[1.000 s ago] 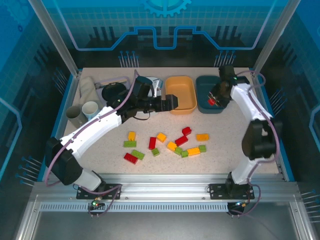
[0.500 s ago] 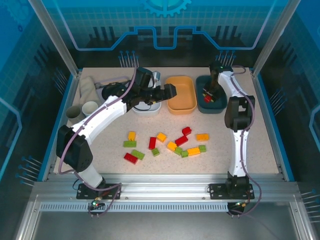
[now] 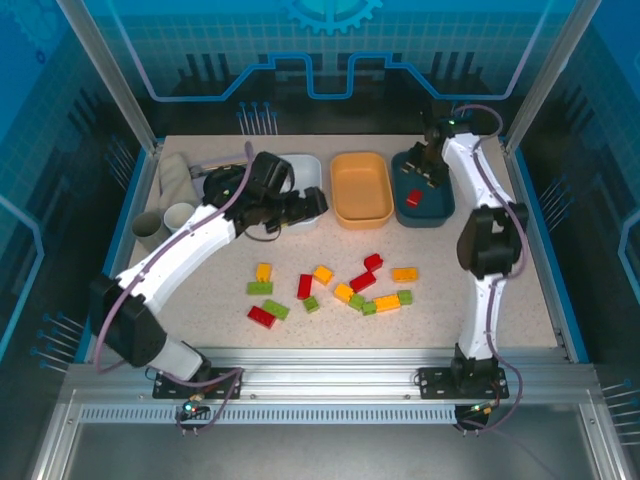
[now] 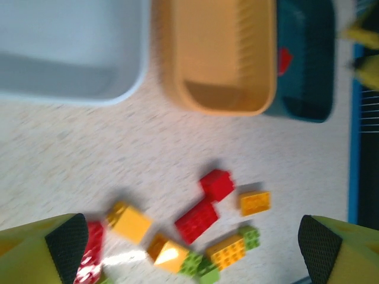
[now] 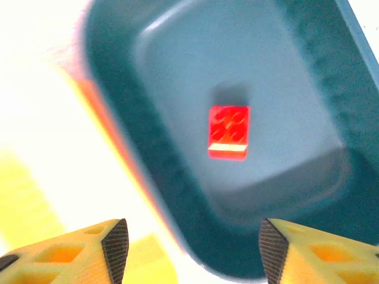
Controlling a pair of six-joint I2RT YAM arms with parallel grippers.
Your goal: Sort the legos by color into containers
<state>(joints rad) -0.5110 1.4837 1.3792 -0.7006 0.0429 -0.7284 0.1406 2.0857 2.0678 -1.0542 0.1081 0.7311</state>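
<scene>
Three tubs stand in a row along the far side of the surface point(image 3: 450, 270). The dark teal tub point(image 3: 436, 205) on the right holds one red brick point(image 3: 413, 199). From the right wrist that red brick point(image 5: 228, 131) lies flat near the middle of the tub floor, studded face up, its long axis running top to bottom of the frame. The orange tub point(image 3: 361, 188) in the middle looks bare inside. The white tub point(image 3: 300, 168) is partly covered by the left arm, and what shows of its floor point(image 4: 65, 47) is bare.

The right hand point(image 3: 428, 165) hangs over the teal tub, fingers point(image 5: 112, 248) spread, nothing between them. The left hand point(image 3: 305, 207) sits beside the white tub's near edge, fingers point(image 4: 65, 236) also spread wide and empty.

The loose bricks point(image 3: 330, 285), red, green and yellow-orange, lie scattered mid-surface, well apart from the tubs.
</scene>
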